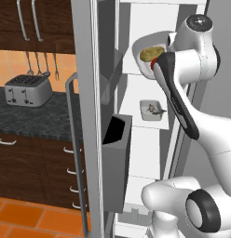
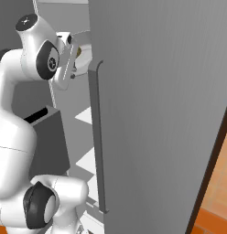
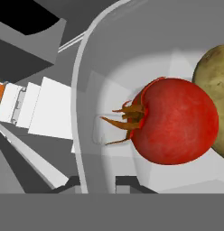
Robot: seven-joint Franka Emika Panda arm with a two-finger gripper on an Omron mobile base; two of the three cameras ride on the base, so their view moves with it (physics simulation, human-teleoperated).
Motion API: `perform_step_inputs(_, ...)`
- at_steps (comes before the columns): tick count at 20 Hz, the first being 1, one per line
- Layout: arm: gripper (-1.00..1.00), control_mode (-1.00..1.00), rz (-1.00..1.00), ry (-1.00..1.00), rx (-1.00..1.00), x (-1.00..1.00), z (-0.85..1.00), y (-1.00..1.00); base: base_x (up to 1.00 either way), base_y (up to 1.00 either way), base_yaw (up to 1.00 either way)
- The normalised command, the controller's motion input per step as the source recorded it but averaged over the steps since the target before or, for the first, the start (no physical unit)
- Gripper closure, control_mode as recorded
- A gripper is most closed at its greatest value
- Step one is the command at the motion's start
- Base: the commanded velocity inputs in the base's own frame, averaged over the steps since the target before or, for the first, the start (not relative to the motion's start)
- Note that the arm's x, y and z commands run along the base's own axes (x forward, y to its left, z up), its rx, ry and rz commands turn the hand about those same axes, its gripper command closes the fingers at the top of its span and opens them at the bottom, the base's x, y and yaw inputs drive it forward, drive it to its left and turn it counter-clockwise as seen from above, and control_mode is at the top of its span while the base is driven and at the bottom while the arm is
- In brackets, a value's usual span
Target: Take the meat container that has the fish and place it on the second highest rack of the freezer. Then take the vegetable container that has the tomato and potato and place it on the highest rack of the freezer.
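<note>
While the vegetable container [image 1: 144, 58] hangs high inside the open freezer [image 1: 150, 18], level with the top rack, the gripper [image 3: 98, 182] has its fingers nearly shut on the near rim of that dish, one tip on either side of the thin wall. I judge the dish stiff and smooth, so a pinch on the rim can slip or let it tip. The tomato [image 3: 175, 121] and potato [image 3: 217, 103] lie loose inside, touching each other, and look free to roll toward the low side if the dish tilts; keeping it level matters more than squeezing harder. The load seems light to moderate, with its weight out beyond the grip. Lower down, the meat container [image 1: 152, 110] with the fish [image 1: 156, 110] sits on the second highest rack. A grey door bin [image 1: 116, 153] stands to the left, well apart from the dish.
</note>
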Motion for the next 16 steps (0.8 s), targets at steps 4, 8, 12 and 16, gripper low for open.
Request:
perform_step_inputs(4,1.0,-1.0,-0.06,0.0,0.0,0.46,0.0,0.0,0.0,0.0,0.0)
perform_step_inputs(8,1.0,-1.0,-0.02,0.0,0.01,0.6,0.0,0.0,0.0,0.0,0.0)
perform_step_inputs(12,1.0,-1.0,0.0,0.0,0.01,0.6,0.0,-0.01,0.0,0.0,0.0)
perform_step_inputs(16,1.0,-1.0,0.0,0.0,0.0,0.45,-0.01,-0.06,0.0,0.0,0.0)
